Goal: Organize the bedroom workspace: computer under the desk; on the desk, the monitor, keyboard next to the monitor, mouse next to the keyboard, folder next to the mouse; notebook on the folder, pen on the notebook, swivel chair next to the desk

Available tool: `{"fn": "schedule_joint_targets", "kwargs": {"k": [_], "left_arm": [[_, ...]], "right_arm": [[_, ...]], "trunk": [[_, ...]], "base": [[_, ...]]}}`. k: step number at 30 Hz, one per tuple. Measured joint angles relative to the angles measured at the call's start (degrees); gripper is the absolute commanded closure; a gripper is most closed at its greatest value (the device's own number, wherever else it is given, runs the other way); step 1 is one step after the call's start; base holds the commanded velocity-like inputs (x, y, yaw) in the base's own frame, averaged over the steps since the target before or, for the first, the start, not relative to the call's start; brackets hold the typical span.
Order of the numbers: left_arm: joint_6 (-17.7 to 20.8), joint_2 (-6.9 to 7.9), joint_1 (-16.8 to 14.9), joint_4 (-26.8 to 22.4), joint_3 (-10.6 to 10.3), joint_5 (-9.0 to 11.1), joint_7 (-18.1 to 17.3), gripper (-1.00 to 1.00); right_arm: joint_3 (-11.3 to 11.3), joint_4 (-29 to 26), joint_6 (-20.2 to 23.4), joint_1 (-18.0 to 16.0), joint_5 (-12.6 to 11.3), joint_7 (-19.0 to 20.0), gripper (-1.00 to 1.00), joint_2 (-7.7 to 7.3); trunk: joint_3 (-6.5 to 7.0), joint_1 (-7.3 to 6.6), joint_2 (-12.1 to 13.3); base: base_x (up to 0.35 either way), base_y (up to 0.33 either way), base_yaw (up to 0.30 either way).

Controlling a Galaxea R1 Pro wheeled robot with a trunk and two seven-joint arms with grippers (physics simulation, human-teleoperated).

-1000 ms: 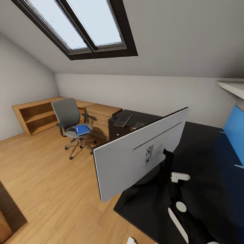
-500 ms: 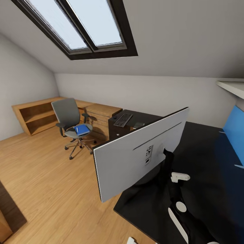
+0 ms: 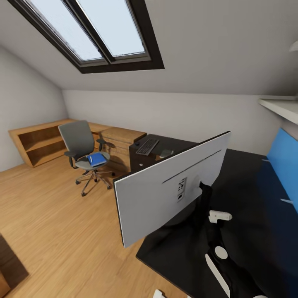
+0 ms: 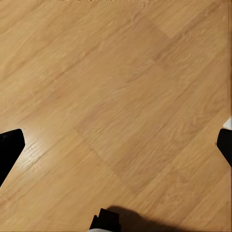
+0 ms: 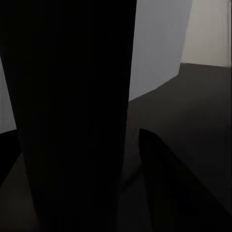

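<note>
**Workspace at an early stage of the task, seen from my head and both wrists.** The monitor (image 3: 165,192) was held in my right gripper over the glossy black desk (image 3: 248,194), its light back toward me and its frame tilted. My right arm (image 3: 216,252) reached in at the black stand behind it. In the right wrist view a broad dark column lay close before the right gripper (image 5: 135,159). That hand was clamped on the stand.

My left gripper (image 4: 116,145) hung over bare wood floor (image 3: 58,223), its fingertips (image 4: 9,150) spread wide and holding nothing.

The keyboard (image 3: 147,146) lay on the far leg of the desk, well apart from the monitor. A small greyish item near it was too small to name.

The swivel chair (image 3: 82,151) stood out on the floor before the wooden drawer unit (image 3: 122,138), near the desk's far end. The blue folder (image 3: 96,159) lay on its seat.

The monitor was still to be set down on the desk. Also left to do:
- bring the keyboard and mouse beside the monitor;
- carry the folder over and stack the notebook and pen on it;
- push the chair in against the desk.
</note>
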Motion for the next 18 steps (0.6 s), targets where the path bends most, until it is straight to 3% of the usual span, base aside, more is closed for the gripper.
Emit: {"fn": "schedule_joint_targets", "kwargs": {"k": [18], "left_arm": [[0.00, 0.00, 0.00, 0.00, 0.00, 0.00, 0.00, -1.00]], "right_arm": [[0.01, 0.05, 0.00, 0.01, -0.37, -0.04, 1.00, 0.02]], "trunk": [[0.72, 0.00, 0.00]], "base": [[0.000, 0.000, -0.220]]}}
